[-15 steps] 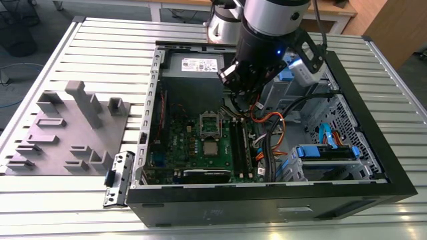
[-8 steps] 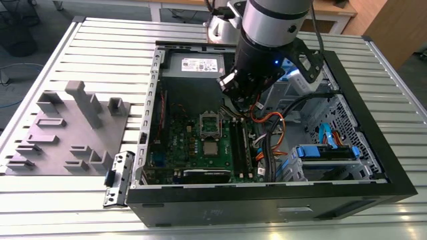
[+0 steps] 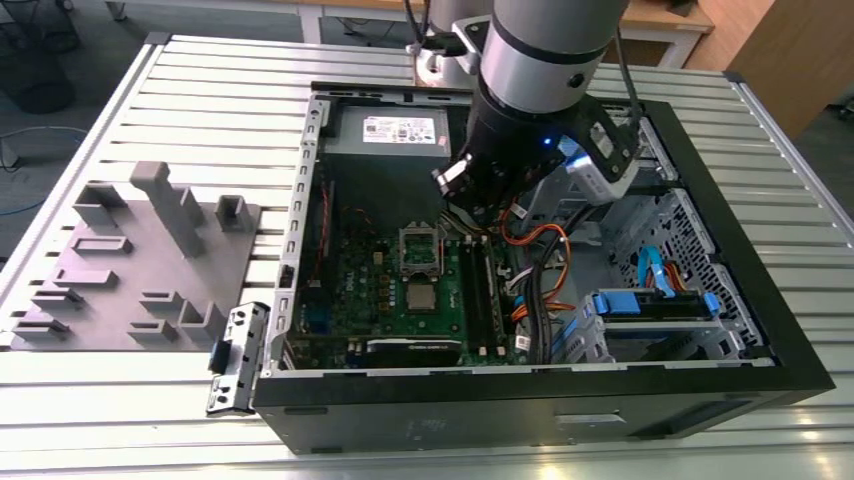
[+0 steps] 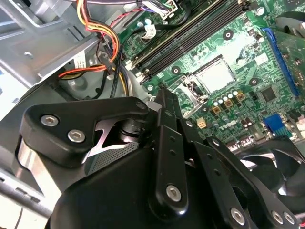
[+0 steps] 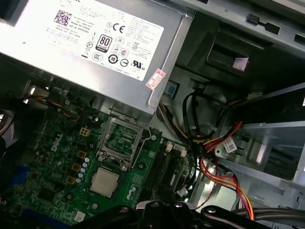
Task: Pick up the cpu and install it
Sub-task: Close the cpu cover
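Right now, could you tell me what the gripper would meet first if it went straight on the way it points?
Probably the memory slots on the motherboard, beside the socket frame, not the cpu. The gripper points there, though depth is unclear.

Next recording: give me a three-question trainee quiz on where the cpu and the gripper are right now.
1. Fill in: the grey fixture block stands at the exterior view's ____ of the open computer case.
2. The gripper hangs over: A) the fixture block, B) the case's inside, C) neither.
3. True or false: the cpu lies on the green motherboard next to the open socket frame.
Key: 1 left; 2 B; 3 true.
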Motion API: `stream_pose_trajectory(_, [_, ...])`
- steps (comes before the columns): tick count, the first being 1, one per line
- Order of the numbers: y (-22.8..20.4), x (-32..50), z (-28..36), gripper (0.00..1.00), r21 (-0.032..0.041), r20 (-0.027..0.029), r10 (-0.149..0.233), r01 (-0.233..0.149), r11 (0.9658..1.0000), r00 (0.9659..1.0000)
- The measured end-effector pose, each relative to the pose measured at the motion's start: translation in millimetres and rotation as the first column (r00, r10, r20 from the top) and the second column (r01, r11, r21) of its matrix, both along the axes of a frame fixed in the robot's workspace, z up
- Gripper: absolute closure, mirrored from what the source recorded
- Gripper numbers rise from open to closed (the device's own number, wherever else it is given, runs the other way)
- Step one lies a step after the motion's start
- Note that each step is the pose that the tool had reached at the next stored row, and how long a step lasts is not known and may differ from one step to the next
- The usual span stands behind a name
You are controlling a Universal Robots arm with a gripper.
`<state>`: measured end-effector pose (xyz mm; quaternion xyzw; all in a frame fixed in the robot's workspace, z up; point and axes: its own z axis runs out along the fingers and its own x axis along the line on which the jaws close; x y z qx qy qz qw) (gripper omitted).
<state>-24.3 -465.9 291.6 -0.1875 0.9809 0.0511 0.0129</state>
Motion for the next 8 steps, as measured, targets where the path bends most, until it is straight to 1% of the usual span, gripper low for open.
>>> stream_pose_trajectory(8, [-1.0,0.0,-14.5,0.89,0.0000,0.0000,0.000,0.000,1.0000,1.0000])
